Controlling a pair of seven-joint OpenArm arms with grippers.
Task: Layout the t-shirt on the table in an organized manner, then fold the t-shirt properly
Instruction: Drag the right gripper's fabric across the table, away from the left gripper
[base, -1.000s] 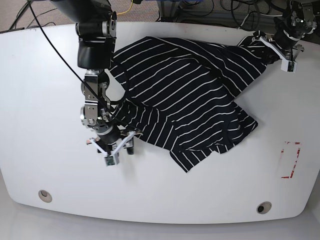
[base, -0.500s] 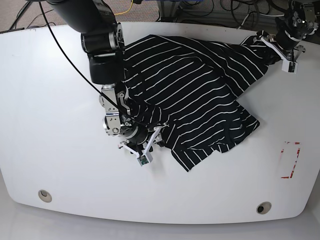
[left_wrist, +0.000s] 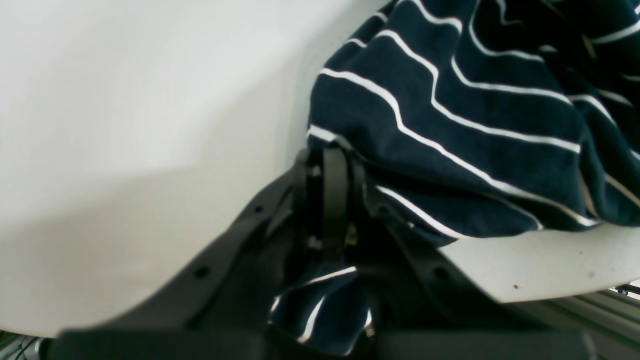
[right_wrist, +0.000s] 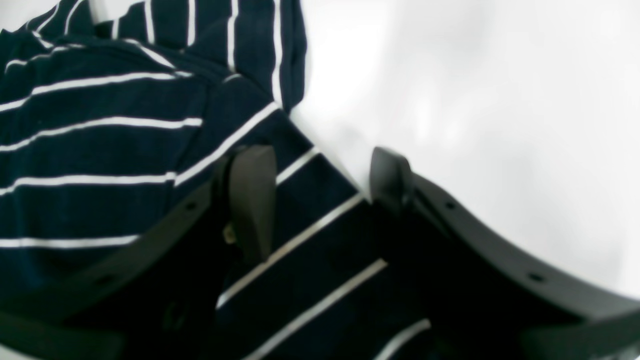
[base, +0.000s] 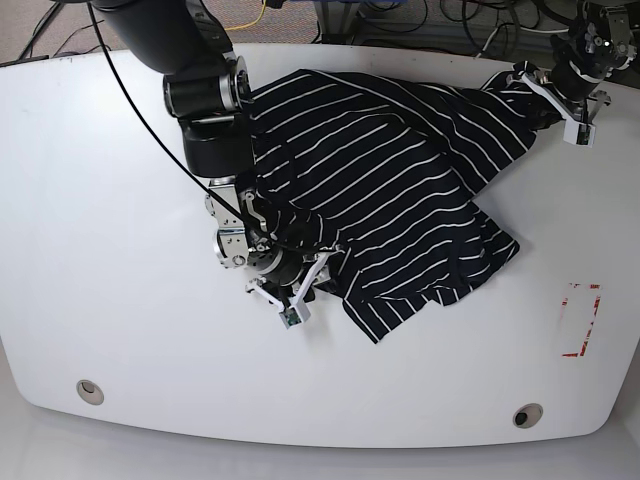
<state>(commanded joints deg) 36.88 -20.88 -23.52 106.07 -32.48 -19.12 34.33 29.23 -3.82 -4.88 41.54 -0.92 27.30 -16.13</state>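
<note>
Here the left gripper (left_wrist: 334, 200) pinches the t-shirt (base: 390, 190); right gripper (right_wrist: 320, 185) gapes

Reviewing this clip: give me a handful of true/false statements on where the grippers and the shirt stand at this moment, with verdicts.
1. The left gripper is shut on the t-shirt. True: the left wrist view shows striped cloth pinched between its closed fingers.
2. The right gripper is shut with nothing in it. False: its fingers stand apart, over the shirt's edge.
3. The t-shirt lies flat and smoothed out. False: it is bunched and creased, with layers overlapping.
4. The red mark on the table is uncovered. True: the cloth ends short of it.
5. The shirt covers both round holes in the table. False: both holes show near the front edge, apart from the cloth.
</note>
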